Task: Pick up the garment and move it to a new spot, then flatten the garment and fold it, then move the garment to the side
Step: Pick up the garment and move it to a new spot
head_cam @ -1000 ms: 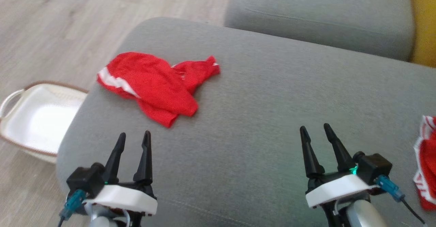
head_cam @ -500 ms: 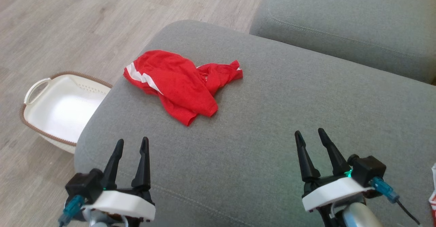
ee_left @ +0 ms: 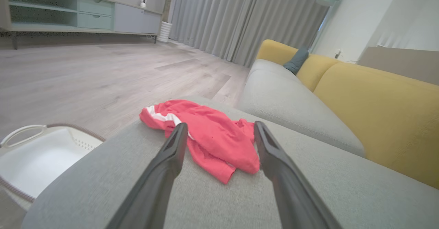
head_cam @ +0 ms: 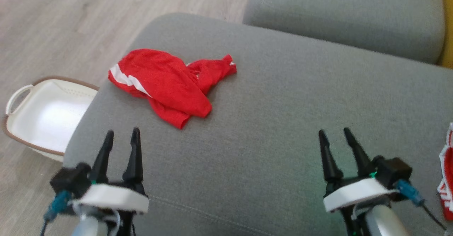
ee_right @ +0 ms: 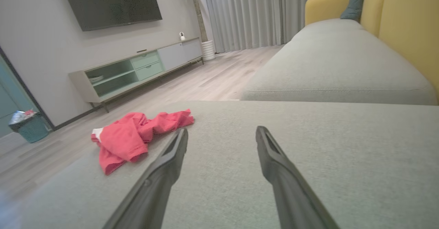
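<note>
Red fabric with a white stripe, the garment (head_cam: 162, 84) lies crumpled on the grey seat cushion (head_cam: 283, 98), close to the cushion's far left corner. It is bunched and folded over itself, so it has to be lifted before any flattening can begin.

The left gripper (head_cam: 122, 132) hovers over the cushion's near left part, its fingers apart and empty. In the left wrist view the garment sits between and beyond its two fingers, which suggests this arm is lined up for the pick. The right gripper (head_cam: 334, 131) hovers over the cushion's near right part, also spread and holding nothing, well apart from the garment. It probably waits to take a second hold.

A white basket (head_cam: 46, 119) stands on the floor just beside the cushion's left edge. A second red-and-white cloth (head_cam: 446, 172) lies at the cushion's right edge.

Compared with half a second ago, the whole head view has shifted, so the camera has turned. The garment keeps the same shape and the same corner. Both sets of jaws remain equally wide. More of the second cloth now shows.
</note>
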Robot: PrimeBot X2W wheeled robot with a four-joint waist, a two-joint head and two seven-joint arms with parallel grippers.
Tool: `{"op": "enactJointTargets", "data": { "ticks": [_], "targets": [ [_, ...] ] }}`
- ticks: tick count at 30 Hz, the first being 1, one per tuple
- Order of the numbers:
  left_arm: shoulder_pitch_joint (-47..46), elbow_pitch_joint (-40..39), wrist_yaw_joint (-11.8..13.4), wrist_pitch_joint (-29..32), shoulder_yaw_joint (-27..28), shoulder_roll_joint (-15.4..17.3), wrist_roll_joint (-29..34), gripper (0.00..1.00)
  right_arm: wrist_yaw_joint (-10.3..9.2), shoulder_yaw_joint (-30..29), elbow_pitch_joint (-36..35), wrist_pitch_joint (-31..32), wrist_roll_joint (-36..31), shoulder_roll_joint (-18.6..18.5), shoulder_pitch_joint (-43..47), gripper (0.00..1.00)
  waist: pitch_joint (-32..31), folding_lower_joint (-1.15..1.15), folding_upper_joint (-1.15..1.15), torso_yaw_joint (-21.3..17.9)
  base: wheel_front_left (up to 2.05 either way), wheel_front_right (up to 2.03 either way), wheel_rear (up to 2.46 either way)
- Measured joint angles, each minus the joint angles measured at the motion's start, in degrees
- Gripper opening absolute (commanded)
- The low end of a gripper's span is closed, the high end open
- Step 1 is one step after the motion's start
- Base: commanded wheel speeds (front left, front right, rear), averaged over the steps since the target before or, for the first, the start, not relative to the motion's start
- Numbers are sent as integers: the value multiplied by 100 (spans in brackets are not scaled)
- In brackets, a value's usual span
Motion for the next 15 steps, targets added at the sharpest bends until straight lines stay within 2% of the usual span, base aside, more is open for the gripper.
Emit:
{"op": "enactJointTargets", "data": {
  "ticks": [3, 6, 12, 15],
  "targets": [
    [-427, 168, -100, 16, 4, 135, 0, 100, 0, -229, -38, 9, -216, 1, -149, 100, 182, 0, 0, -98, 0, 0, 0],
    [-1031, 346, -156, 287, 51, 360, -77, 100, 0, -439, -177, 78, -425, 1, -339, 100, 398, 0, 0, -202, 0, 0, 0],
    [-2267, 1058, -327, 1306, -130, 1044, -140, 100, 0, -727, -541, 290, -704, -1, -623, 100, 902, 0, 0, -448, 0, 0, 0],
    [-2839, 1551, -350, 1841, -416, 1351, -265, 100, 0, -821, -734, 381, -816, -3, -737, 100, 1177, 1, 0, -588, 0, 0, 0]
  ]
}}
